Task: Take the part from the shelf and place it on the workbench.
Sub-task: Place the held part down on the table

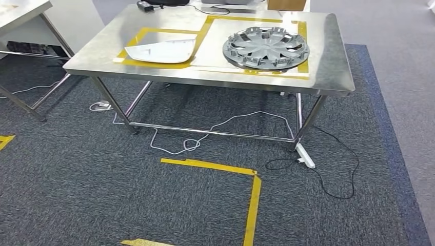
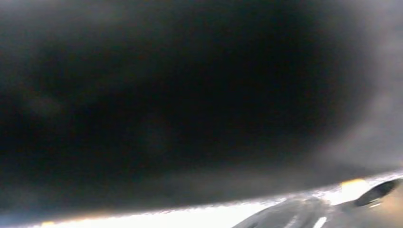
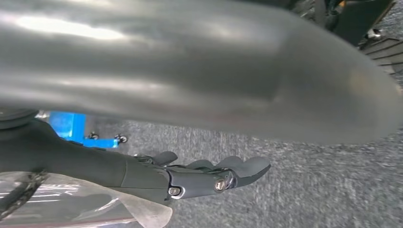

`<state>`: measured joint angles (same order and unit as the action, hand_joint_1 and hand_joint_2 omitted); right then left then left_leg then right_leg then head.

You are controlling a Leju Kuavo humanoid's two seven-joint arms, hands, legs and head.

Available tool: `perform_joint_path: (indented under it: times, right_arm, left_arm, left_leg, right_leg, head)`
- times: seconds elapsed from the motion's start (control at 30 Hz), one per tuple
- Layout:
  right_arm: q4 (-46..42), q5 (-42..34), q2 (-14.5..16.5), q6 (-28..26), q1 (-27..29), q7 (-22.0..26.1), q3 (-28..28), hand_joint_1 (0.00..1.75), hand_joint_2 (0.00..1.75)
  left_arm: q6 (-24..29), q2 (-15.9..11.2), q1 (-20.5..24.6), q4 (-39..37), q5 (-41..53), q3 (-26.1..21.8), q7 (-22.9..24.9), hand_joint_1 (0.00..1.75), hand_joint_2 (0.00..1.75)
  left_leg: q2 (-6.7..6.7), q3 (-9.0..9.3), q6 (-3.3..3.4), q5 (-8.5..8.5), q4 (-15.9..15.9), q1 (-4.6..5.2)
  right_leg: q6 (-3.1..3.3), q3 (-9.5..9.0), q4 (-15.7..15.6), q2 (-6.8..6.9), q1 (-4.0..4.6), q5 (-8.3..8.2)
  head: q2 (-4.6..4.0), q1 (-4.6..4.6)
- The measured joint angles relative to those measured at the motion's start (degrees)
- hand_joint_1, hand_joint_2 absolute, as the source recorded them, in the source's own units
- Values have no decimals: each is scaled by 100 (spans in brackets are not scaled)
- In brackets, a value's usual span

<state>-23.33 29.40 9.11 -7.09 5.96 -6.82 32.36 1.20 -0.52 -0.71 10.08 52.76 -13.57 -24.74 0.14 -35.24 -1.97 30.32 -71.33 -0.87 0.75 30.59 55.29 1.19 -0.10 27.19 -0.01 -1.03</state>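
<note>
The steel workbench stands ahead in the head view, marked with yellow tape. A grey wheel cover lies on its right half and a white curved shell part on its left half. In the right wrist view my right hand hangs over the grey carpet with its dark fingers stretched out and nothing between them. A broad, blurred grey shape lies close above them. A clear plastic sheet shows beside the wrist. The left wrist view is a dark blur, so I cannot make out how my left hand lies.
A second steel table stands at the far left. White and black cables and a power strip lie under the workbench. Yellow tape marks the carpet in front. A blue wheeled frame stands behind my right hand.
</note>
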Motion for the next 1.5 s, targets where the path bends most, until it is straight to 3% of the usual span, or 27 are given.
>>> perform_joint_path:
  times: [0.03,0.1,0.17,0.23,0.27,0.37,0.4,0.43,0.47,0.53,0.57,0.63,0.7,0.77,0.87,0.9,0.93,1.0,1.07,1.1,1.17,1.23,1.27,1.33,1.4,1.43,1.5]
  right_arm:
    - [-56,-30,32,50,15,22,73,0,0]
    - [-270,-78,120,213,70,7,232,0,0]
    - [-599,-92,235,430,159,-88,392,0,0]
    - [-928,-94,346,602,260,-186,542,0,0]
    - [-1058,-94,393,643,305,-214,604,0,0]
    - [-1355,-101,503,707,402,-251,737,0,0]
    - [-1429,-109,529,738,415,-248,774,0,0]
    - [-1494,-121,553,779,420,-241,817,0,0]
    - [-1548,-135,573,825,420,-230,863,0,0]
    - [-1633,-171,602,914,410,-184,965,0,0]
    - [-1668,-187,611,955,400,-151,1014,0,0]
    - [-1721,-203,628,1030,359,-69,1133,0,0]
    - [-1738,-202,656,1086,325,-7,1256,0,0]
    - [-1740,-203,689,1118,316,22,1361,0,0]
    - [-1744,-206,725,1145,315,45,1469,0,0]
    - [-1746,-208,731,1155,313,49,1495,0,0]
    - [-1749,-212,736,1167,310,54,1523,0,0]
    - [-1755,-218,747,1189,307,62,1575,0,0]
    - [-1776,-223,762,1208,306,66,1620,0,0]
    - [-1791,-226,770,1218,306,66,1641,0,0]
    - [-1819,-235,777,1236,307,66,1680,0,0]
    - [-1831,-241,779,1245,313,66,1725,0,0]
    - [-1836,-241,779,1249,317,65,1746,0,0]
    - [-1838,-241,779,1254,323,63,1783,0,0]
    - [-1840,-241,779,1256,326,63,1800,0,0]
    - [-1842,-241,779,1262,326,62,1807,0,0]
    - [-1850,-241,779,1280,325,55,1825,0,0]
  left_arm:
    - [9,0,3,0,-1,0,-6,0,0]
    - [25,3,14,0,-3,0,-16,0,0]
    - [46,6,20,0,-4,0,-25,0,0]
    - [61,9,12,-7,-4,0,-32,0,0]
    - [63,8,8,-10,-4,0,-33,0,0]
    - [70,0,3,-13,-3,0,-36,0,0]
    - [72,-1,2,-13,-3,0,-37,0,0]
    - [72,1,3,-13,-3,0,-39,0,0]
    - [73,2,3,-14,-2,0,-43,0,0]
    - [76,4,7,-14,0,1,-52,0,0]
    - [79,7,10,-14,1,2,-60,0,0]
    - [83,12,14,-14,1,2,-82,0,0]
    - [85,12,10,-17,0,2,-99,0,0]
    - [85,7,-2,-24,-2,2,-105,0,0]
    - [83,13,-32,-28,-2,5,-108,0,0]
    - [83,15,-34,-28,-2,6,-108,0,0]
    - [83,15,-33,-28,-6,7,-108,0,0]
    - [83,14,-31,-28,-11,7,-108,0,0]
    - [84,14,-21,-28,-13,7,-108,0,0]
    - [85,15,-11,-28,-14,7,-110,0,0]
    - [89,17,6,-28,-17,7,-114,0,0]
    - [91,22,0,-32,-20,7,-116,0,0]
    - [91,26,-4,-36,-21,7,-116,0,0]
    - [90,26,-6,-42,-21,7,-115,0,0]
    - [90,18,-5,-42,-21,7,-114,0,0]
    - [90,17,-5,-42,-21,7,-114,0,0]
    - [90,19,-5,-43,-22,7,-115,0,0]
  left_leg:
    - [-4,300,-8,-79,355,-18]
    - [-21,855,30,19,1159,-22]
    - [-30,1025,126,137,1508,11]
    - [-1,912,240,42,1523,17]
    - [15,833,294,-29,1529,16]
    - [40,522,377,-273,1531,27]
    - [43,411,377,-361,1525,36]
    - [48,296,371,-449,1517,44]
    - [54,191,362,-531,1511,48]
    - [61,16,334,-684,1500,51]
    - [58,-41,312,-753,1491,57]
    - [58,-110,257,-898,1484,65]
    - [61,-150,186,-1047,1515,53]
    - [44,-217,110,-939,1464,31]
    - [23,-426,24,-30,594,14]
    - [22,-477,7,190,194,11]
    - [22,-475,-4,239,-112,10]
    - [21,-222,-5,-21,-181,8]
    - [8,391,11,-195,490,2]
    - [-4,714,37,-122,939,5]
    - [-24,1047,109,76,1496,26]
    - [-4,975,203,40,1570,38]
    - [13,898,255,-27,1574,37]
    - [45,700,333,-188,1586,29]
    - [51,484,355,-353,1580,42]
    - [55,375,353,-438,1573,50]
    - [63,168,337,-597,1558,63]
  right_leg:
    - [-26,119,78,-2,-1,-41]
    - [-91,290,208,-5,10,-116]
    - [-163,360,245,-3,13,-212]
    - [-236,415,264,-18,-13,-214]
    - [-265,470,361,-38,-25,-57]
    - [-307,725,1240,-93,-40,835]
    - [-309,769,1589,-98,-41,990]
    - [-309,745,1832,-100,-40,980]
    - [-303,639,1904,-100,-40,832]
    - [-273,123,1438,-102,-39,471]
    - [-249,-266,953,-104,-31,434]
    - [-196,-893,23,-113,-14,598]
    - [-139,-1017,-295,-119,5,665]
    - [-53,-878,-262,-95,-1,539]
    - [46,-589,-226,-50,-2,311]
    - [50,-482,-204,-40,4,240]
    - [46,-367,-172,-31,10,171]
    - [24,-144,-73,-18,11,50]
    - [-19,66,60,-19,15,-50]
    - [-47,153,121,-21,22,-89]
    - [-113,256,192,-18,34,-178]
    - [-185,320,207,-21,21,-255]
    - [-217,371,261,-35,10,-172]
    - [-264,554,658,-73,-7,317]
    - [-289,732,1381,-93,-9,869]
    - [-292,753,1690,-96,-9,960]
    - [-276,541,1811,-98,-7,717]
  head:
    - [0,-2]
    - [1,4]
    - [1,9]
    - [1,-1]
    - [0,4]
    - [1,25]
    - [1,26]
    - [1,26]
    - [1,25]
    - [1,26]
    - [1,33]
    - [1,39]
    - [1,46]
    - [0,41]
    - [1,15]
    - [0,12]
    - [0,14]
    - [0,13]
    - [1,10]
    - [1,13]
    - [1,16]
    - [1,12]
    - [1,15]
    - [1,31]
    - [1,51]
    - [1,53]
    - [1,52]
